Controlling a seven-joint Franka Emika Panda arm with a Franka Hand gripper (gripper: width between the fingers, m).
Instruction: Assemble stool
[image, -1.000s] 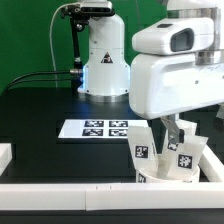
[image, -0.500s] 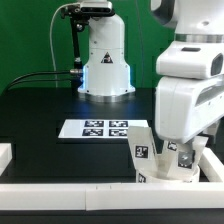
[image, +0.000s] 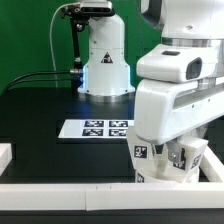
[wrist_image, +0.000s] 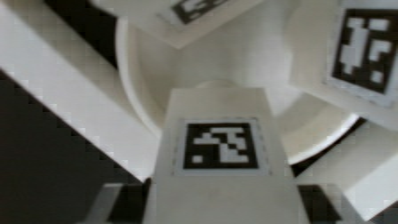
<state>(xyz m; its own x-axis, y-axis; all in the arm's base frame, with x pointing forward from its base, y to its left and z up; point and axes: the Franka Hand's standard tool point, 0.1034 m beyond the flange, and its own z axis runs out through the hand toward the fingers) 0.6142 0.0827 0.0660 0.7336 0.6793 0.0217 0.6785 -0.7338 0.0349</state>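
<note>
The stool stands upside down at the exterior view's lower right, its white tagged legs pointing up from the round seat. My gripper hangs right over it, mostly hidden by the hand. In the wrist view the nearest leg, with a square tag on its face, fills the space between my gripper. One dark finger is on each side of it, and the gripper is closing on this leg. Another leg stands behind it.
The marker board lies flat on the black table beside the stool. A long white rail runs along the front edge, with a short piece at the exterior view's left. The arm's base stands at the back.
The hand has come down over the stool and shifted toward the exterior view's left. The jaws were wide apart and are closing onto the leg.
</note>
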